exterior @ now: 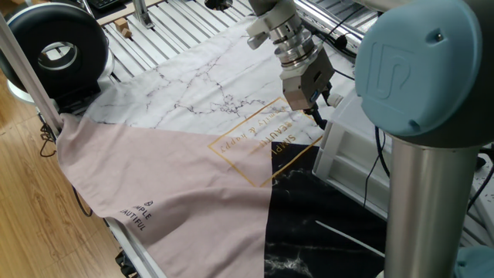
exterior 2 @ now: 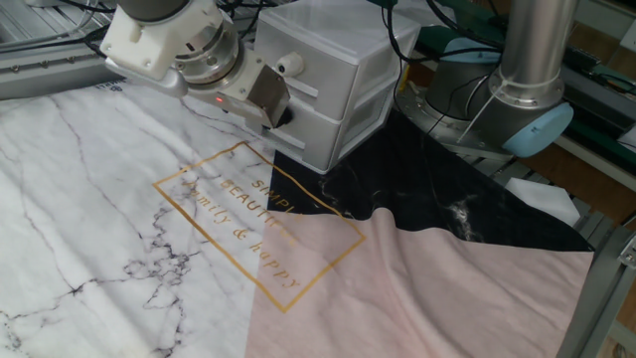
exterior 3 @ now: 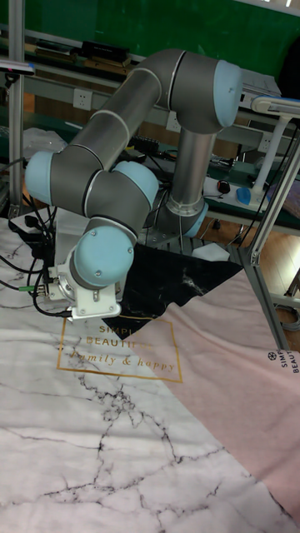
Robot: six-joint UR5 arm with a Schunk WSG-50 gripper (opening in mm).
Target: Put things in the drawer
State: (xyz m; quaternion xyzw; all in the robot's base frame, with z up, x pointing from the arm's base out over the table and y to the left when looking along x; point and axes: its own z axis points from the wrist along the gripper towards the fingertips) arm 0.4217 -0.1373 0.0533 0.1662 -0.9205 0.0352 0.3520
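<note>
The gripper (exterior 2: 279, 112) is right at the front of the lower drawer (exterior 2: 323, 134). I cannot tell how wide the jaws are or if they hold the knob. I think it wants to shut the drawer: push it in. A wooden cube is in sight.

A cloth (exterior: 177, 166) in white marble, pale pink and black marble panels covers the table, its gold-framed lettering (exterior 2: 243, 224) near the middle. A round black device (exterior: 55, 48) sits at one corner beside a slatted metal surface (exterior: 166, 31). Wood flooring (exterior: 38, 224) shows below.
</note>
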